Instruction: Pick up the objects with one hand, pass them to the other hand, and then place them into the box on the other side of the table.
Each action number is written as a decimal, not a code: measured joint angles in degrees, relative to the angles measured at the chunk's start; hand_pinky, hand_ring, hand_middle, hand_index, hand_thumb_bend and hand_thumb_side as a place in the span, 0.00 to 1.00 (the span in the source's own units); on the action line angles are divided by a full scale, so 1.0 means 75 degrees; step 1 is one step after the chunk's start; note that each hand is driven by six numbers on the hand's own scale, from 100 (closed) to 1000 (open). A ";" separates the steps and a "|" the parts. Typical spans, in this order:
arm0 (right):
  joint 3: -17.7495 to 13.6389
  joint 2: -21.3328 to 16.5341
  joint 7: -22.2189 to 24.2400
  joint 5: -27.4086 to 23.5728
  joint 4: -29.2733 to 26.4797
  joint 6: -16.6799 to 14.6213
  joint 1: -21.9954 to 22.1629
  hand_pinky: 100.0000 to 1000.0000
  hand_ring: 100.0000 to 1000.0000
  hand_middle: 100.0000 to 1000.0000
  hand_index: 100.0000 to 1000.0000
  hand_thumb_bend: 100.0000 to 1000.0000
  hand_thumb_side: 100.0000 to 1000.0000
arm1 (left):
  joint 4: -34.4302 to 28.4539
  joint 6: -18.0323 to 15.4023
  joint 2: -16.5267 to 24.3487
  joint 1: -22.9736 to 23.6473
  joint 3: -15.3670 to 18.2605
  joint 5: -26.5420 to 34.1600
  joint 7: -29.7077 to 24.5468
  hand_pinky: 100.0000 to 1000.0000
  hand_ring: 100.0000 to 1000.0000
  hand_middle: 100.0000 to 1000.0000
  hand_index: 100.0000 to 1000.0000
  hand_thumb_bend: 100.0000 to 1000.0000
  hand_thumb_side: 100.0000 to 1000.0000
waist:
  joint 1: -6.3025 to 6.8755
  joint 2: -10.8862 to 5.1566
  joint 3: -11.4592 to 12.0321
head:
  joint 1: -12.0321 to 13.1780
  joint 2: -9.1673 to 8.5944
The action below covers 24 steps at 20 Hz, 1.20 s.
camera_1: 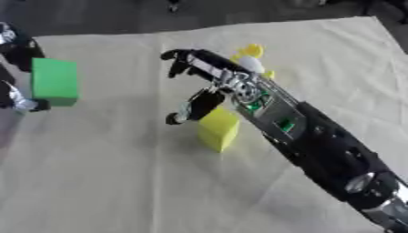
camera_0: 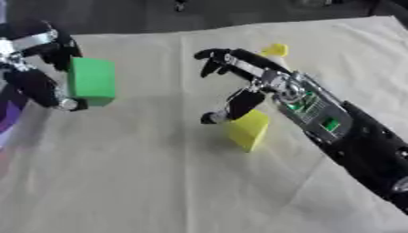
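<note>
The left hand is clamping its fingers on a green block at nine o'clock, held well above the cloth-covered desk. That looks like the transfer done, with the drop into a box coming next. The box is only just showing at the left edge.

The right hand is hanging with fingers spread and holding nothing, over a yellow block at centre (likely the next pick).

The right eye view is showing a small yellow-and-white thing at one o'clock more fully.
</note>
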 measured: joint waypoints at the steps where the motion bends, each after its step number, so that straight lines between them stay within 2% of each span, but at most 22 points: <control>1: -0.0012 -0.0014 -0.0051 -0.0093 -0.0073 0.0023 0.0000 0.83 0.82 0.66 0.92 0.50 0.13 | -0.0004 0.0046 0.0201 0.0146 0.0170 0.0021 0.0122 0.68 0.54 0.40 0.46 0.45 0.00 | 0.0000 0.0007 0.0008 | 0.0108 -0.0005; 3: -0.0043 -0.0077 -0.0188 -0.0244 -0.0240 0.0063 0.0003 0.83 0.82 0.67 0.92 0.45 0.17 | 0.0005 0.0115 0.0534 0.0414 0.0489 0.0058 0.0354 0.68 0.55 0.40 0.46 0.46 0.00 | 0.0000 0.0023 0.0008 | 0.0361 -0.0043; 7: -0.0147 -0.0205 -0.0488 -0.0395 -0.0558 0.0115 0.0070 0.83 0.82 0.67 0.92 0.46 0.17 | 0.0221 0.0189 0.0975 0.0831 0.1001 0.0060 0.0706 0.68 0.54 0.40 0.46 0.43 0.00 | -0.0009 0.0034 0.0010 | 0.0910 -0.0192; 13: -0.0330 -0.0329 -0.0759 -0.0455 -0.1033 0.0146 0.0194 0.83 0.82 0.66 0.91 0.47 0.16 | 0.0797 0.0234 0.1135 0.0927 0.1419 0.0051 0.1084 0.68 0.55 0.40 0.46 0.40 0.00 | -0.0224 0.0111 0.0041 | 0.1551 -0.0418; 17: -0.0461 -0.0404 -0.0885 -0.0554 -0.1340 0.0105 0.0211 0.83 0.82 0.66 0.91 0.48 0.15 | 0.1317 0.0179 0.1124 0.0871 0.1529 -0.0107 0.1305 0.68 0.55 0.40 0.46 0.40 0.00 | -0.0343 0.0203 -0.0060 | 0.1809 -0.0580; 22: -0.0554 -0.0470 -0.1027 -0.0594 -0.1429 -0.0171 0.0263 0.83 0.82 0.66 0.91 0.48 0.16 | 0.2045 0.0098 0.1004 0.0801 0.1713 -0.0398 0.1590 0.69 0.57 0.40 0.47 0.38 0.00 | -0.0469 0.0293 -0.0185 | 0.2000 -0.0708; 24: -0.0571 -0.0482 -0.1040 -0.0594 -0.1430 -0.0264 0.0267 0.83 0.81 0.66 0.90 0.47 0.16 | 0.2348 0.0067 0.0912 0.0744 0.1778 -0.0505 0.1728 0.70 0.60 0.44 0.52 0.37 0.00 | -0.0522 0.0316 -0.0205 | 0.2014 -0.0738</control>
